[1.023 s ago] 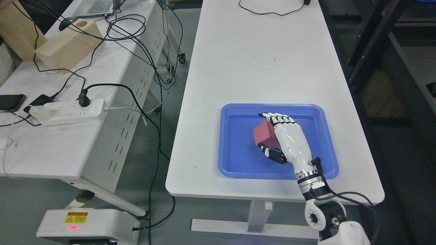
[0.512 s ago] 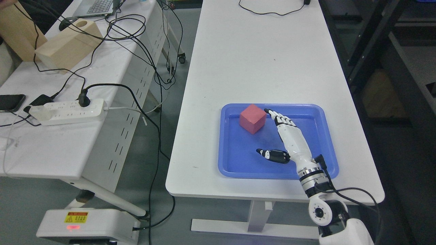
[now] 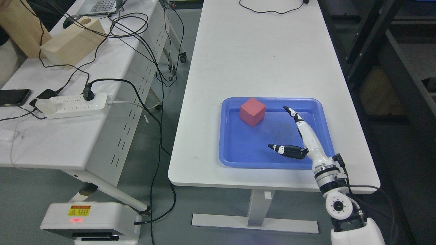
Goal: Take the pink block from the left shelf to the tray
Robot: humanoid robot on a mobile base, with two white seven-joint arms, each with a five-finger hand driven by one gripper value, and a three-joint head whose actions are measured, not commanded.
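Observation:
The pink block (image 3: 252, 111) sits upright in the far left corner of the blue tray (image 3: 228, 156) on the white table. My right hand (image 3: 280, 128) hovers over the tray's right half, a hand's width to the right of the block. It is open, with fingers straight and thumb spread, and holds nothing. Its arm enters from the lower right. The left arm is out of view.
The white table (image 3: 255, 54) stretches far beyond the tray, with a black cable at its far end. A second table on the left carries a power strip (image 3: 73, 105), cables, wooden blocks (image 3: 69, 42) and a phone. Dark shelving stands at the right.
My right hand let go of the pink block, which now rests in the tray's far left corner. The hand opened and drew back to the right. The camera shifted slightly.

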